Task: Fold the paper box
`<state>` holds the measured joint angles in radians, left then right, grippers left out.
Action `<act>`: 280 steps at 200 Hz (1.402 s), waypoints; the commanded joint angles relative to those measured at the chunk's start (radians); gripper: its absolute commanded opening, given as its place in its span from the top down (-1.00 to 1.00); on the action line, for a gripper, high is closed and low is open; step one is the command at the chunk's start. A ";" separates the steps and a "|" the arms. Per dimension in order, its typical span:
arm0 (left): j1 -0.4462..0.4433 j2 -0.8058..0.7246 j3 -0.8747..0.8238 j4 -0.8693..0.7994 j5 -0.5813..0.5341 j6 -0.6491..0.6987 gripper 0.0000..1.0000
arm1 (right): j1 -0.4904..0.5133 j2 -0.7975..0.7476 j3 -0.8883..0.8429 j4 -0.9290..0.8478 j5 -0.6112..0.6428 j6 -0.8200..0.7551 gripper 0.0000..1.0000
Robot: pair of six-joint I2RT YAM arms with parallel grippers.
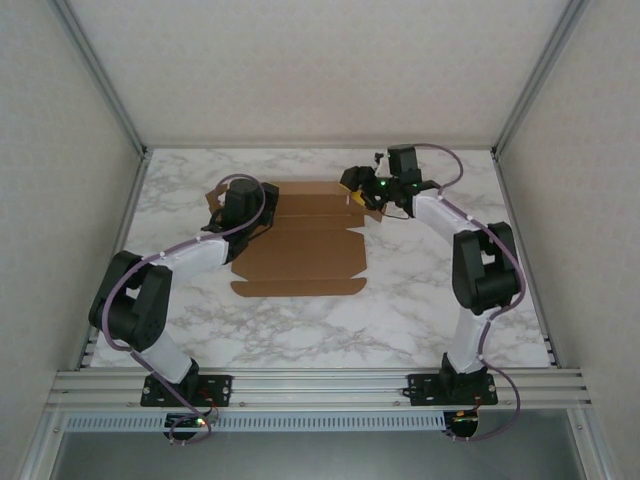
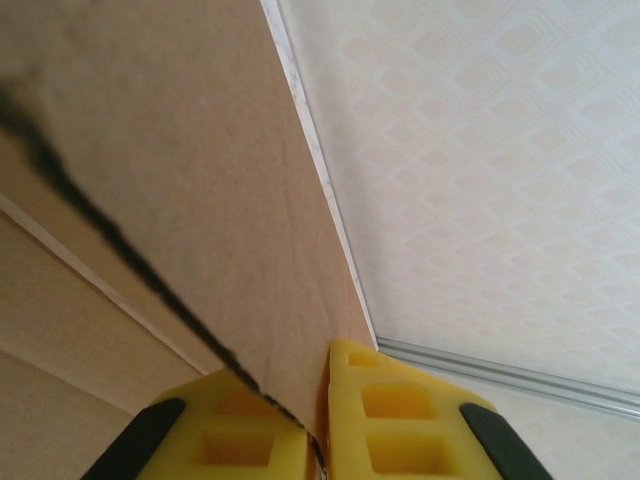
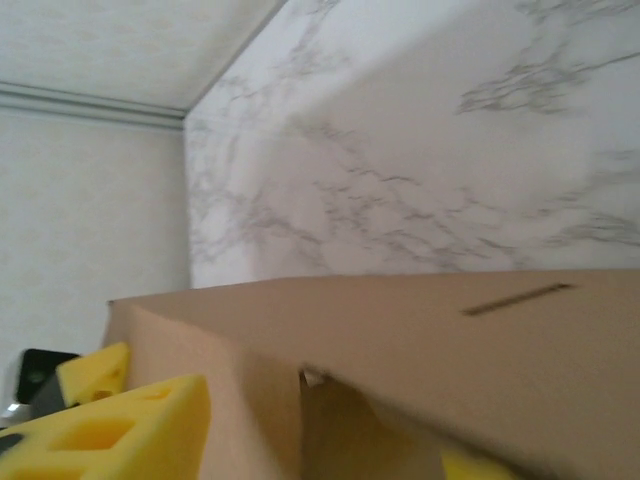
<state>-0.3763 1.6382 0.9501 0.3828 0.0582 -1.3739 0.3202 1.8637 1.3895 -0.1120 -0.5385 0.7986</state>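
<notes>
Mid-table on white marble [image 1: 420, 300], between both arms: the paper box [image 1: 300, 250], brown and mostly flat, a thin slit in one panel, left flap tipped up. Around it, bare tabletop, pale patterned walls, an aluminium rail [image 1: 320, 385] along the near edge. From the left, an elbow-bent arm reaching inward, with the left gripper [image 2: 300, 385] pinched tight on the raised flap's edge, one yellow finger on each face. From the right, a folded arm, wrist turned toward the far left (green light lit), with the right gripper [image 1: 357, 197] parted wide, astride a flap without clamping it.
</notes>
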 commanded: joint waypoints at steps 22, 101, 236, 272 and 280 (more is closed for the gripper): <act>0.012 0.074 0.077 -0.158 -0.047 -0.004 0.80 | 0.000 -0.211 -0.095 -0.205 0.264 -0.230 -0.10; 0.016 0.146 0.142 -0.204 -0.005 -0.029 0.81 | 0.081 -0.062 -0.158 -0.178 0.368 -0.319 0.71; 0.024 0.166 0.141 -0.205 0.043 -0.016 0.84 | 0.048 0.227 0.068 -0.229 0.477 -0.322 -0.03; 0.024 0.172 0.138 -0.200 0.051 -0.019 0.85 | 0.048 0.257 0.056 -0.136 0.348 -0.284 -0.07; 0.024 0.172 0.135 -0.202 0.052 -0.020 0.85 | 0.047 0.258 0.048 -0.113 0.321 -0.274 -0.06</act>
<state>-0.3519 1.7645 1.1049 0.3145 0.0650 -1.4006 0.3679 2.0926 1.4326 -0.2962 -0.1051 0.4900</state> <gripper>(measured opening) 0.082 0.534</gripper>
